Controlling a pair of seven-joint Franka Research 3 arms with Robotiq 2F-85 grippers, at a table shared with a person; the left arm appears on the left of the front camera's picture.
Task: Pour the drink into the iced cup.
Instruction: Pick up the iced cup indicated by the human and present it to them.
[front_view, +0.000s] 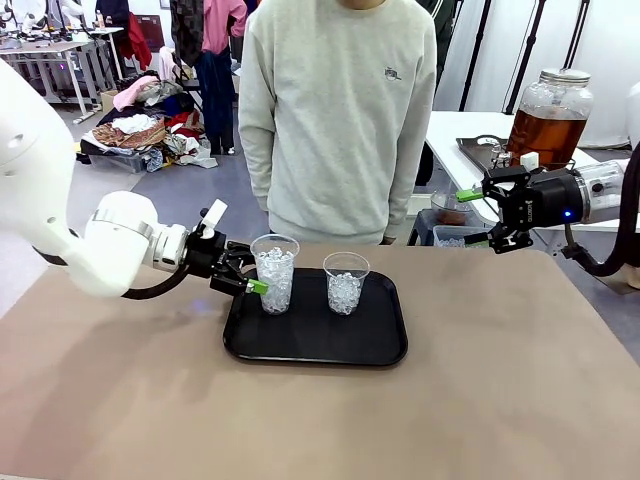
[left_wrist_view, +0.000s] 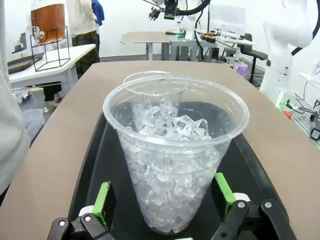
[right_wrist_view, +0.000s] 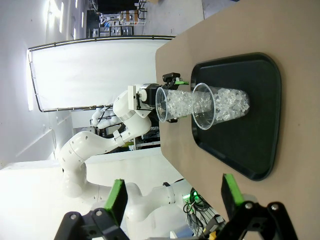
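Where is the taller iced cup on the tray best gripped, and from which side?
Grip the taller cup on its lower wall, below the wide rim, coming in level from the robot's left, where the open left gripper straddles it. It stands upright and narrows downward, and the shorter cup crowds its other side.

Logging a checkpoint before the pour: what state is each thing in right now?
tall cup: upright on the tray, holding ice, no drink.
short cup: upright, holding ice, no drink.
tray: flat on the table.
jar: lid on, partly full of brown drink.
left pincer: open, around the tall cup.
right pincer: open, empty, in the air.
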